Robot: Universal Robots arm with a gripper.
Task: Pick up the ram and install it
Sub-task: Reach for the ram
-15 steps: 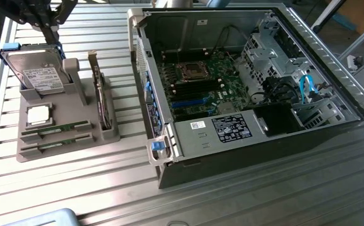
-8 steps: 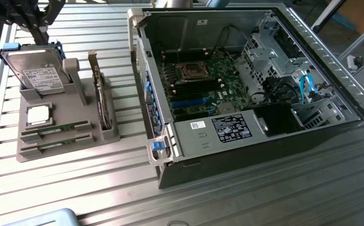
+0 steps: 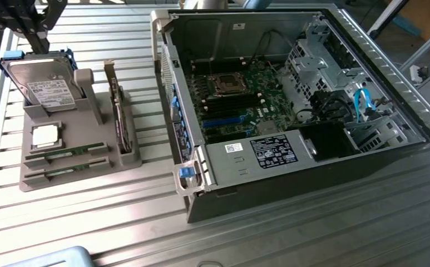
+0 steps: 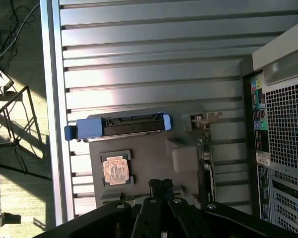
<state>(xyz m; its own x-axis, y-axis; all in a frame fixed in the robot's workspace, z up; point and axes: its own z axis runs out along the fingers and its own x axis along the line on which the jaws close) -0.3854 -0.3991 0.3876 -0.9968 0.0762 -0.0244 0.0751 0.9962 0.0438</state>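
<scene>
Two ram sticks lie in the slots of a grey holder [image 3: 81, 125] at the exterior view's left: one ram stick [image 3: 68, 152] sits behind the other ram stick [image 3: 65, 172], both thin and green. My gripper [image 3: 39, 45] hangs high over the holder, on the sticks' side of the hard drive [image 3: 45, 89], well away from the sticks. Its fingers look shut with nothing between them. In the wrist view the gripper [image 4: 161, 187] points down over the holder [image 4: 154, 153], and its black body covers the part where the sticks lie.
The holder also carries a CPU [image 3: 45, 135] and an upright expansion card [image 3: 115, 111]. An open computer case [image 3: 363, 61] fills the exterior view's right, with its motherboard [image 3: 233, 100] and black memory slots exposed. Everything rests on a ribbed metal table [image 3: 289, 233].
</scene>
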